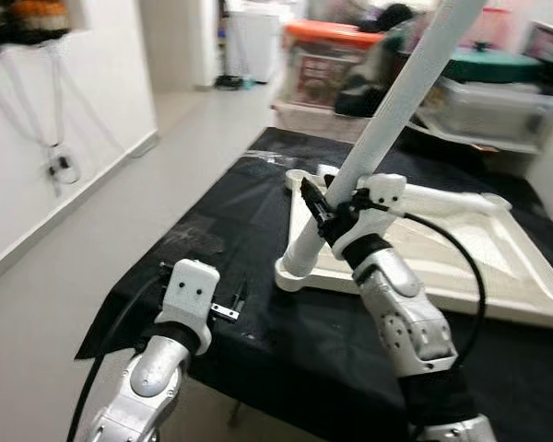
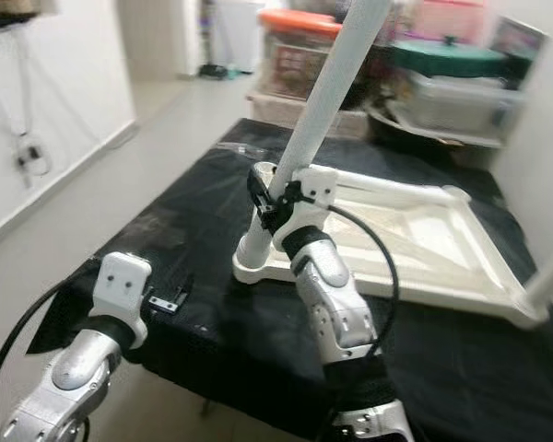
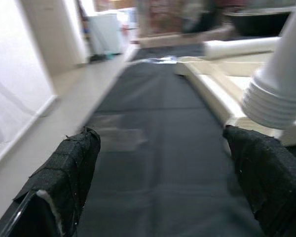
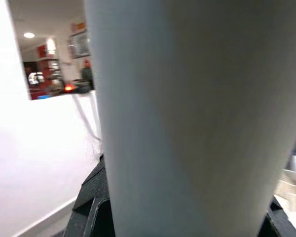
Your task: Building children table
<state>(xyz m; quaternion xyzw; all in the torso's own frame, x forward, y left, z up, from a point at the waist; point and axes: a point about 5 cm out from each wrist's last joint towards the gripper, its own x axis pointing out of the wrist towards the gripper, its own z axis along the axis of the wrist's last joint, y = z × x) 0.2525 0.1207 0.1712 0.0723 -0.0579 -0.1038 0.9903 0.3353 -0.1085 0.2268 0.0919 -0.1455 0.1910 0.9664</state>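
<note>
Black-draped table (image 1: 258, 212) carries upturned tabletop (image 1: 461, 249); right gripper (image 1: 336, 214) fingers clamp the stiff, light, slick leg (image 1: 387, 120) low down, left gripper (image 3: 163, 168) fingers spread, empty.

A cloth (image 1: 258, 221) covers the bench, and the tabletop (image 1: 461, 249) lies on it toward the right. A leg (image 1: 387, 129) is held tilted just above the tabletop's near left corner. Storage boxes (image 1: 327, 55) stand behind the bench; bare floor (image 1: 101, 239) runs along its left.
</note>
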